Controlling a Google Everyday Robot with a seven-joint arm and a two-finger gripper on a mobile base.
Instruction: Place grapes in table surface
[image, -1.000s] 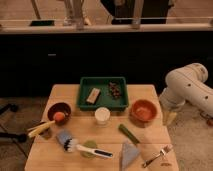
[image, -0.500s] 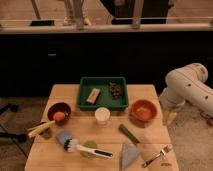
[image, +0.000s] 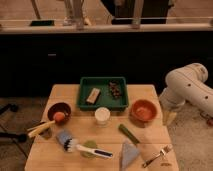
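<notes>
The grapes (image: 116, 89), a small dark lumpy bunch, lie in the right half of a green tray (image: 102, 106) at the back of the table surface (image: 67, 96), a pale wooden top. My white arm comes in from the right. The gripper (image: 170, 118) hangs beside the table's right edge, well away from the grapes, open and holding nothing.
A tan block (image: 93, 95) lies in the tray's left half. On the table are an orange bowl (image: 143, 111), a dark red bowl (image: 59, 111) with an orange ball, a white cup (image: 102, 116), a green stick (image: 129, 135), a brush (image: 70, 142), a grey-blue cloth (image: 129, 154) and a fork (image: 156, 156).
</notes>
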